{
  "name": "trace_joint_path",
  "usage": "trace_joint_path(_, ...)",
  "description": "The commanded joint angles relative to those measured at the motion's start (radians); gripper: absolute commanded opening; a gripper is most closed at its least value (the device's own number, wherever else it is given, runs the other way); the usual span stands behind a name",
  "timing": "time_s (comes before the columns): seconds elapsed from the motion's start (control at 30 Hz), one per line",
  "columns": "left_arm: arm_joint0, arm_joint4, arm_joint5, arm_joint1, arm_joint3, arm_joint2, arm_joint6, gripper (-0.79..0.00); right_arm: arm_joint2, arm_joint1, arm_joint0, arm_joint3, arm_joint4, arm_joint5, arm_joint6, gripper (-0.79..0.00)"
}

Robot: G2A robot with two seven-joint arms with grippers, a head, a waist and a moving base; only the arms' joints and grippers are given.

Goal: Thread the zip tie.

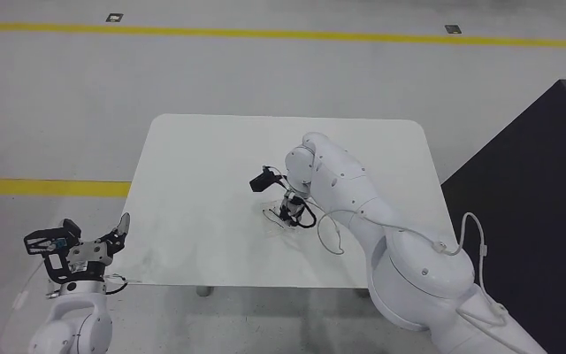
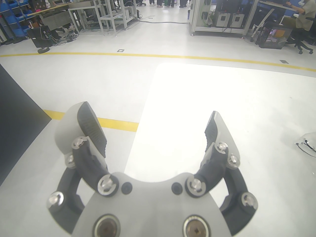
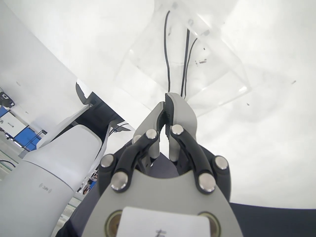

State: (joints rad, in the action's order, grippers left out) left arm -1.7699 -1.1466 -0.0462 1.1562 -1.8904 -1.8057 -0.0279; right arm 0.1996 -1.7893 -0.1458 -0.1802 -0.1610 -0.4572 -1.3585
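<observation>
A thin black zip tie runs in several strands through a clear plastic fixture lying near the middle of the white table. My right gripper is shut on the near end of one strand, right at the fixture's edge. From above, the right gripper points down at the clear fixture, with the zip tie looping beside it. My left gripper stands open and holds nothing. It hovers at the table's front left corner, far from the fixture; the left gripper shows there from above too.
The right arm's white forearm stretches across the right half of the table. A dark panel stands off the table's right side. Yellow floor lines run behind and to the left.
</observation>
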Motion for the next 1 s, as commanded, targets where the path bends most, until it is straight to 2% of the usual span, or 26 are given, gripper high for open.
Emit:
trace_joint_path(0.0,0.000,0.000,0.000,0.000,0.000,0.000,0.000,0.000,-0.005,-0.003,0.003,0.002,-0.021,0.010,-0.010,-0.785)
trace_joint_path(0.4,0.000,0.000,0.000,0.000,0.000,0.000,0.000,0.000,-0.019,-0.003,-0.011,0.010,-0.077,0.053,-0.057,-0.785)
trace_joint_path(0.77,0.000,0.000,0.000,0.000,0.000,0.000,0.000,0.000,-0.030,0.017,-0.009,-0.057,-0.090,-0.122,0.117,-0.785)
trace_joint_path(0.97,0.000,0.000,0.000,0.000,0.000,0.000,0.000,0.000,-0.030,0.023,-0.036,-0.096,-0.119,-0.168,0.163,-0.785)
